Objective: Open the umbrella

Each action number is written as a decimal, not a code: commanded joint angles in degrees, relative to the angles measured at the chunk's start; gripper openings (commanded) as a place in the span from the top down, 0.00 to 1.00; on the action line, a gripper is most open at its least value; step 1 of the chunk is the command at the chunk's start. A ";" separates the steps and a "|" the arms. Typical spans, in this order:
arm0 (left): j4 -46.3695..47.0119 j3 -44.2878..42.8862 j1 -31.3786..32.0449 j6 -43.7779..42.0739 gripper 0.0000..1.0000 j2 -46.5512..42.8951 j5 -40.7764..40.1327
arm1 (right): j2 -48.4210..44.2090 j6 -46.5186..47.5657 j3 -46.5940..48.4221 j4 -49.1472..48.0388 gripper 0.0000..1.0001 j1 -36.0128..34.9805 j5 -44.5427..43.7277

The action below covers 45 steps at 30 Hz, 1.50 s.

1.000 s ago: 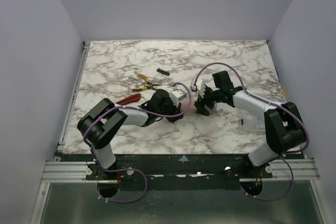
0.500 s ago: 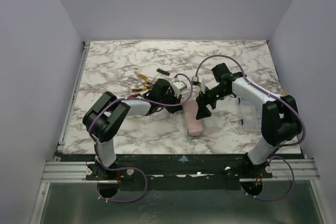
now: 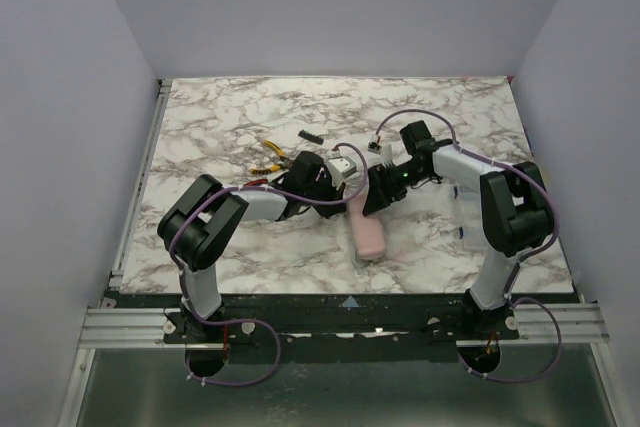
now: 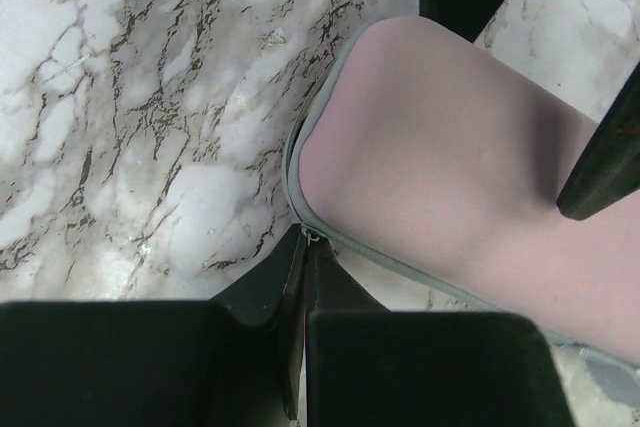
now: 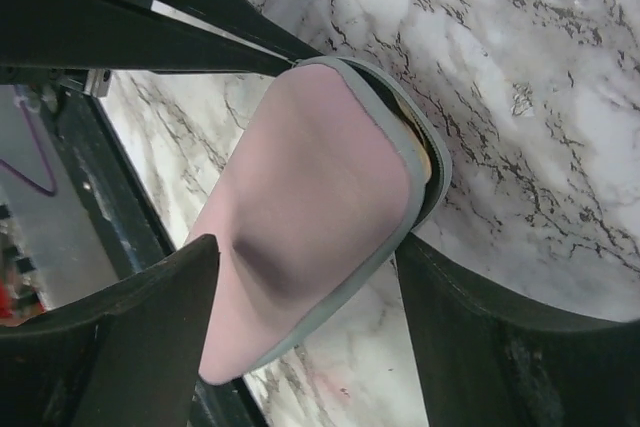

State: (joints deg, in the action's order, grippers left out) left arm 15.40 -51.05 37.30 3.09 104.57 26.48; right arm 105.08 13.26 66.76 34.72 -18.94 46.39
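Pale lilac walls [image 3: 90, 67] close in a marble-patterned table [image 3: 200, 117], and both arms reach to its middle. The umbrella [image 3: 367, 232], folded up in peach cloth with a grey hem, lies on the table a little nearer than centre, its far end between the two arms. The left tool [image 4: 305, 247] is pressed together, pinching that grey hem at the umbrella's open end. The right tool [image 5: 305, 247] is spread wide astride the umbrella, a finger close on each side; whether they squeeze it I cannot tell. Yellow pliers [image 3: 268, 152] lie further back on the left.
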 commanded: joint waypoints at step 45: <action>-2.60 7.01 5.61 -4.31 0.34 -16.07 -0.39 | 1.06 -3.70 2.32 -3.31 0.37 7.08 3.06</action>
State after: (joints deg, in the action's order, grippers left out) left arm 15.46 -42.54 46.33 -1.06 94.26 23.75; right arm 105.78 1.61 65.52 24.43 -12.25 49.87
